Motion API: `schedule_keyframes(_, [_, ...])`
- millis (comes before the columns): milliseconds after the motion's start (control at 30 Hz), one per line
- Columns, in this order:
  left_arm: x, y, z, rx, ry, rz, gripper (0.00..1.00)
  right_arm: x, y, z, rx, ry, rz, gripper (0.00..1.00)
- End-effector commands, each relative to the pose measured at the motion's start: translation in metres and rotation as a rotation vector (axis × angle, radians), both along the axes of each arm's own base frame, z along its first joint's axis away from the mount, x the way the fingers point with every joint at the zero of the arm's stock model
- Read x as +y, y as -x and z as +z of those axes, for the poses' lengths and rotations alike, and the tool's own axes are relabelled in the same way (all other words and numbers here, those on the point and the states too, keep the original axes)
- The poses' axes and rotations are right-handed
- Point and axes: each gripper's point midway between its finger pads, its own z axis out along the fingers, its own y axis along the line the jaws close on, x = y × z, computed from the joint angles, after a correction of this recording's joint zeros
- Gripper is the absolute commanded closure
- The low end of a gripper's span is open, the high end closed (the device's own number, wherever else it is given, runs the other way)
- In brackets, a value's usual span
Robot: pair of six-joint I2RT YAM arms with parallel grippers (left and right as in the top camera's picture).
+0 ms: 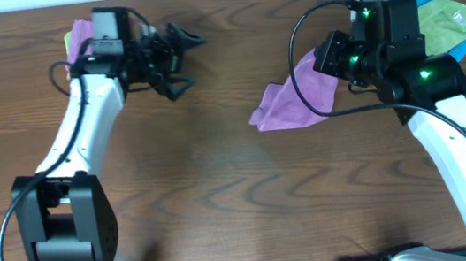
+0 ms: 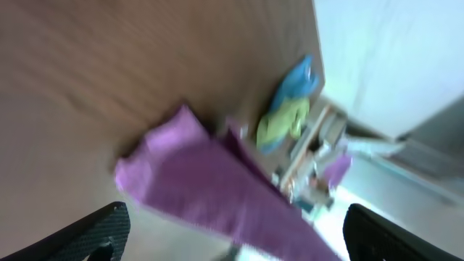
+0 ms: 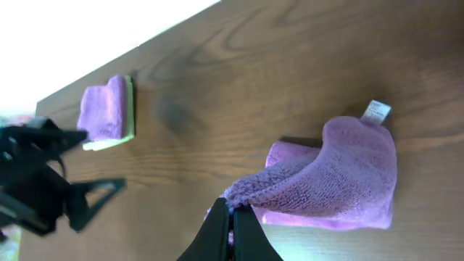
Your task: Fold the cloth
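Dark wood-grain table (image 1: 223, 194) fills the view. On it, the right gripper (image 3: 232, 212) is clamped on a pinched edge of the cloth (image 3: 341, 174) — that edge raised, the rest bunched on the wood right of centre, white tag (image 3: 375, 111) showing. The left gripper (image 1: 178, 61) stands spread wide near a folded purple cloth (image 1: 77, 35) — well apart from the other arm.

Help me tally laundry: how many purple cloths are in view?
2. The tagged cloth, mid-right, is pinched in the jaws of the right gripper; a folded purple cloth sits far left on a lime-green one. Others may hide in the right-hand pile.
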Motion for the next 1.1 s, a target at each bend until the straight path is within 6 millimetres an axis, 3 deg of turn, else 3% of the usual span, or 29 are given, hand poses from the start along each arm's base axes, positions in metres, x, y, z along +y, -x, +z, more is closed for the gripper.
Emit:
schedule_keyframes(0, [-0.022, 0.018, 0.013, 0.054, 0.075, -0.066, 0.05, -0.003, -0.006, 0.023, -0.083, 0.011, -0.005, 0.98])
schedule_keyframes(200, [-0.018, 0.038, -0.014, 0.170, -0.026, -0.049, 0.05, -0.011, -0.030, 0.050, -0.234, 0.037, -0.054, 0.98])
schedule_keyframes(333, [-0.020, 0.035, -0.013, 0.182, -0.013, -0.028, 0.05, -0.009, -0.038, 0.066, -0.306, 0.018, -0.053, 0.99])
schedule_keyframes(600, [-0.024, 0.027, -0.012, 0.284, 0.016, 0.088, 0.05, -0.008, -0.042, 0.076, -0.348, 0.009, -0.055, 0.98])
schedule_keyframes(833, [-0.046, 0.021, -0.019, 0.310, 0.004, 0.151, 0.05, -0.008, -0.044, 0.079, -0.364, 0.014, -0.055, 0.99])
schedule_keyframes(1067, [-0.082, 0.042, -0.061, 0.508, 0.048, 0.068, 0.05, -0.012, -0.045, 0.079, -0.368, 0.032, -0.069, 0.99])
